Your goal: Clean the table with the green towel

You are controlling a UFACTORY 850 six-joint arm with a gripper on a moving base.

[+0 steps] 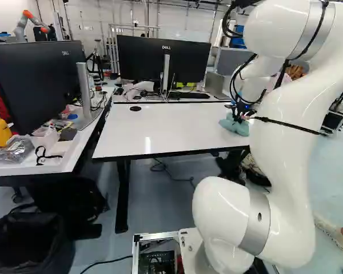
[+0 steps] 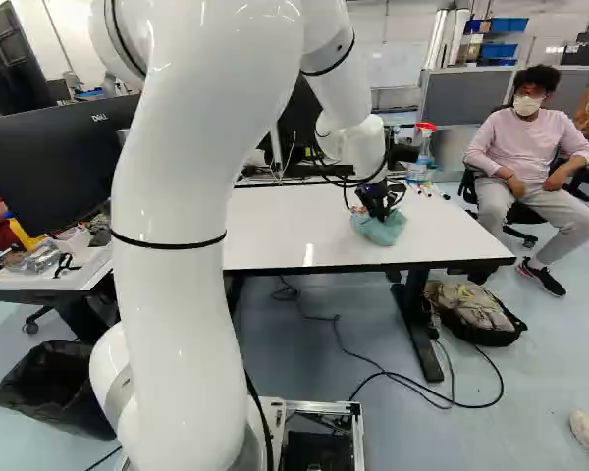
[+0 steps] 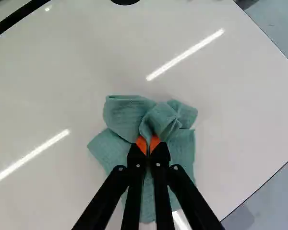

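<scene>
My gripper point(image 2: 375, 204) is over the right part of the white table point(image 2: 275, 221) in the right base view, its tip down at the green towel point(image 2: 379, 230). In the wrist view the gripper point(image 3: 148, 145) is shut on a pinched fold of the towel point(image 3: 125, 115), with cloth between the orange pads. The towel lies bunched on the tabletop point(image 3: 77, 72) and spreads out around and beneath the fingers. The left base view shows the towel point(image 1: 234, 125) partly behind my arm.
Monitors point(image 1: 163, 60) and a keyboard point(image 1: 188, 95) stand beyond the table. Spray bottles point(image 2: 423, 147) and markers point(image 2: 427, 190) are near its far right edge. A seated person is to the right. Another robot point(image 1: 30, 24) stands far back left. A bag point(image 2: 476, 309) lies on the floor.
</scene>
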